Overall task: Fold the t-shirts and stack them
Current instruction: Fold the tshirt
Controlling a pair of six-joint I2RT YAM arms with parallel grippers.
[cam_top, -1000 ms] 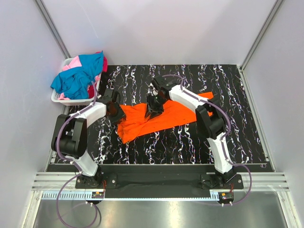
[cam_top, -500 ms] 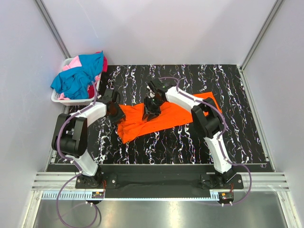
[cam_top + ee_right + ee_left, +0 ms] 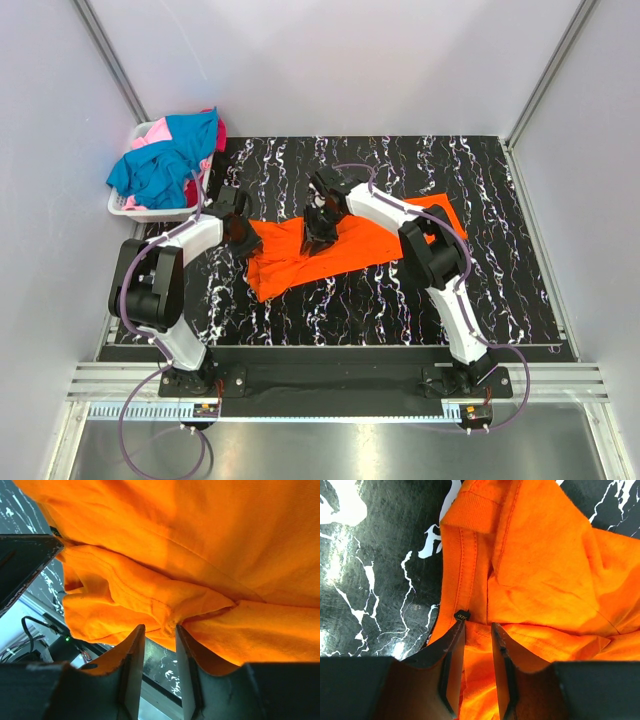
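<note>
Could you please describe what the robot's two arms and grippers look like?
Both the left arm and right arm have white links and bulky black joints, with a purplish cable looped alongside. The left gripper and right gripper have flat, dark, tapered fingers.

Top view: bright, even, diffuse light from above. Pale walls wash out near white. No hard shadows, only soft dark patches beneath the arms on the table [image 3: 500,260]. Left wrist view: white glare on the glossy tabletop at left. Orange t-shirt [image 3: 545,555] sharp, stitching readable. Left gripper [image 3: 477,626] dark and soft-edged. Right wrist view: cloth saturated, almost glowing, folds in shade. Right gripper [image 3: 159,627] blurred and underlit.
</note>
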